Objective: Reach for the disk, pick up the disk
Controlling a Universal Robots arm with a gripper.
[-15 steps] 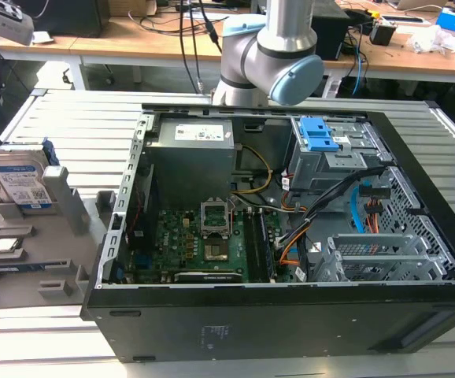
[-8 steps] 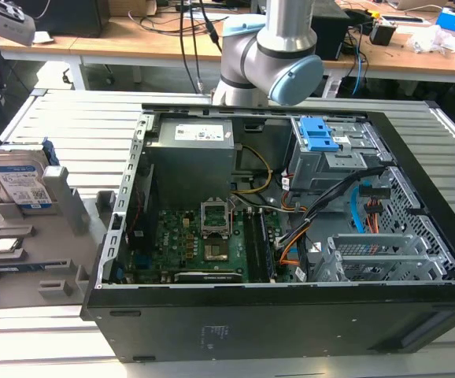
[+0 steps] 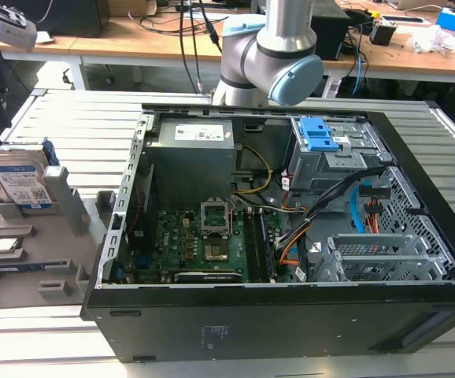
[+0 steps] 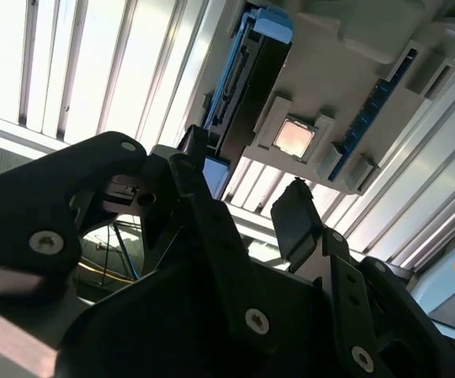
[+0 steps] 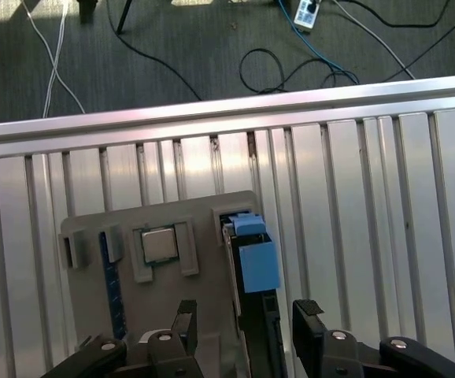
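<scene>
Glaring table slats (image 4: 94,63), jaws in dark silhouette

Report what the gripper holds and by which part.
Nothing. The gripper is open, its fingers apart to either side of the disk standing on edge, clear of it.

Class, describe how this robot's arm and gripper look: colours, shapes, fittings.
The arm is a silver-grey tube with rounded joints and a pale blue cap. The gripper is black, with angular linked fingers fastened by silver screws.

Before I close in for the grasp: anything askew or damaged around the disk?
Nothing stands out. The disk stands on edge in its slot in the grey holder, blue bracket attached; the fingers are open and clear of it.
</scene>
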